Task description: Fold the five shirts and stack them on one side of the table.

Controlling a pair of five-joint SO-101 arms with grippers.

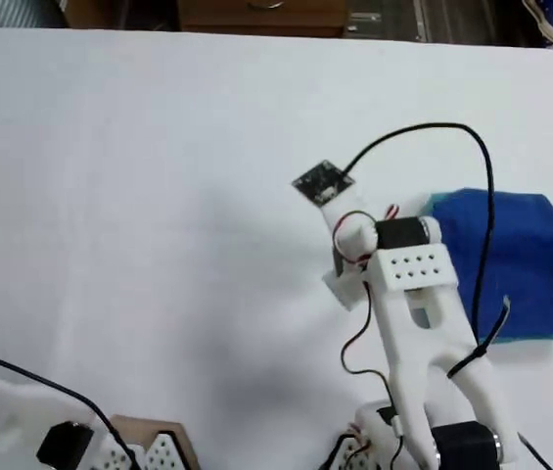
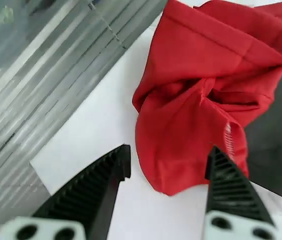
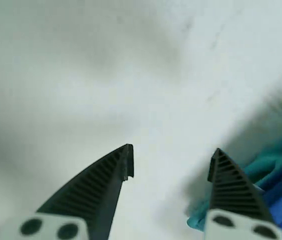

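Left gripper point(image 2: 169, 152) is spread wide over the crumpled red fabric shirt point(image 2: 205, 100) near the white table's point(image 2: 101, 125) edge, so a sloppy pinch could drag it off. Right gripper point(image 3: 173, 155), also spread, sits beside the folded blue shirt point(image 1: 521, 264).

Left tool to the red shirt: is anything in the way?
Nothing visible. The left tool is open, and the crumpled red shirt has its near edge right in the tool's gap, over the white table. A black garment lies at the shirt's far side, out of the path.

The right arm point(image 1: 421, 328) partly hides the blue shirt point(image 1: 513, 257).
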